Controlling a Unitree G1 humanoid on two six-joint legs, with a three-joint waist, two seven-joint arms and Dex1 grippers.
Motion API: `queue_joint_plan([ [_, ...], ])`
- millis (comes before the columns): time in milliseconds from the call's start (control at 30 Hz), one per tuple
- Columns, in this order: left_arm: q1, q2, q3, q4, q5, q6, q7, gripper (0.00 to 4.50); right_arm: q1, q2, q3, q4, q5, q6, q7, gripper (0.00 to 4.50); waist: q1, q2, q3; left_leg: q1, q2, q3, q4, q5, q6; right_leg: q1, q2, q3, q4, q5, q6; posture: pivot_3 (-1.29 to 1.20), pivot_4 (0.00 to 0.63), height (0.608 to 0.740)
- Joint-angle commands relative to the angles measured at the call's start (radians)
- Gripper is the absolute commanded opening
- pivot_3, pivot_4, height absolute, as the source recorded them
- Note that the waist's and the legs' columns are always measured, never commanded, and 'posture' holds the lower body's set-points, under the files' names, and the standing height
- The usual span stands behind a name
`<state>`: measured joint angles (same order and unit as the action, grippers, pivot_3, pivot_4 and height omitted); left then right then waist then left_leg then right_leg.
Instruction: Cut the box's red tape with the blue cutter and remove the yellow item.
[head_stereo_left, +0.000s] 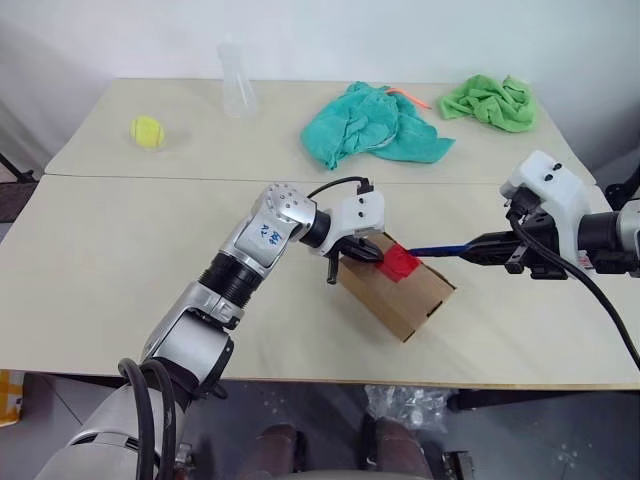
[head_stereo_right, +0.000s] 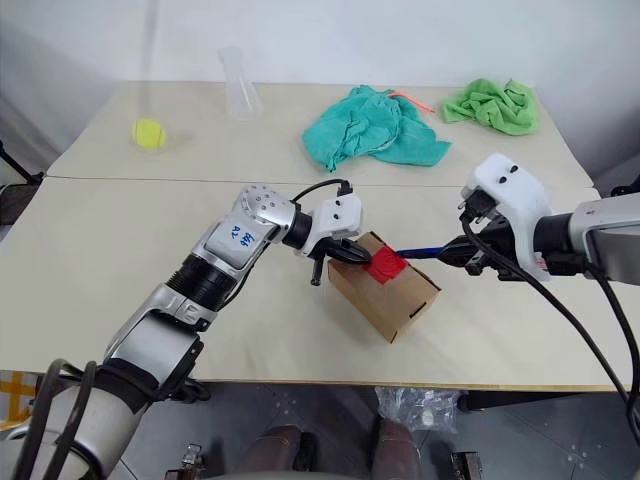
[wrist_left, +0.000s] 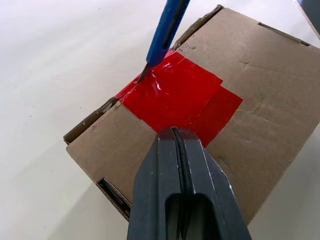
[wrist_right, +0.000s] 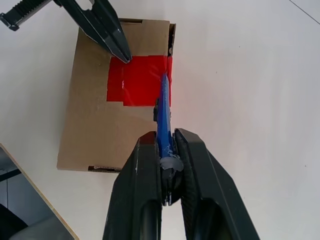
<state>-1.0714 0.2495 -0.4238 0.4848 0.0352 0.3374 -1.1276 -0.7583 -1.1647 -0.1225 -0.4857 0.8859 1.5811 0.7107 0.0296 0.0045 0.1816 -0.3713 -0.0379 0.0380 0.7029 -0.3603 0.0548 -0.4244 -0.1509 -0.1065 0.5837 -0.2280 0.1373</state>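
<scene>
The box (head_stereo_left: 405, 292), a small brown carton, lies slantwise near the table's front edge. The red tape (wrist_left: 175, 97) covers the flap seam on its top face. My left gripper (head_stereo_left: 368, 256) is shut, and its fingertips (wrist_left: 175, 132) press on the carton at the tape's edge. From the right, my right gripper (wrist_right: 167, 142) is shut on the blue cutter (wrist_right: 163, 107). The cutter's tip touches the tape's far edge, where the tape folds over the box's end. The yellow item is in view.
A tennis ball (head_stereo_left: 147, 131) and a clear plastic cup (head_stereo_left: 236, 80) stand at the far left. A teal cloth (head_stereo_left: 375, 125), a thin orange stick (head_stereo_left: 406, 96) and a green cloth (head_stereo_left: 490, 100) lie at the back. A seam (head_stereo_left: 150, 178) crosses the tabletop.
</scene>
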Motion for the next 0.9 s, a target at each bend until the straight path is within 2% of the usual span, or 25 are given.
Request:
queue_joint_plan([
  [33, 0.039, 0.02, -0.053, 0.081, 0.08, 0.049, 0.031, 0.0, 0.019, -0.04, -0.001, -0.039, 0.058, 0.033, 0.055, 0.14, 0.0, 0.0, 0.0, 0.0, 0.0, 0.0, 0.0, 0.0, 0.0, 0.0, 0.0, 0.0, 0.0, 0.0, 0.0, 0.0, 0.15, 0.74],
  [667, 0.016, 0.003, -0.046, 0.141, 0.076, 0.033, 0.05, 0.0, 0.158, -0.196, -0.133, -0.065, 0.165, 0.033, 0.073, 0.14, 0.011, -0.003, -0.002, 0.001, 0.002, 0.0, 0.0, -0.001, 0.0, 0.001, 0.0, 0.001, -0.006, 0.0, -0.001, 0.0, 0.15, 0.74],
  [900, 0.005, -0.005, -0.042, 0.169, 0.075, 0.003, 0.05, 0.0, 0.165, -0.168, -0.338, 0.009, 0.172, 0.033, 0.006, 0.14, 0.018, -0.002, -0.002, 0.001, 0.005, 0.0, 0.0, -0.001, -0.001, 0.003, 0.0, 0.001, -0.01, 0.004, -0.005, 0.0, 0.15, 0.74],
])
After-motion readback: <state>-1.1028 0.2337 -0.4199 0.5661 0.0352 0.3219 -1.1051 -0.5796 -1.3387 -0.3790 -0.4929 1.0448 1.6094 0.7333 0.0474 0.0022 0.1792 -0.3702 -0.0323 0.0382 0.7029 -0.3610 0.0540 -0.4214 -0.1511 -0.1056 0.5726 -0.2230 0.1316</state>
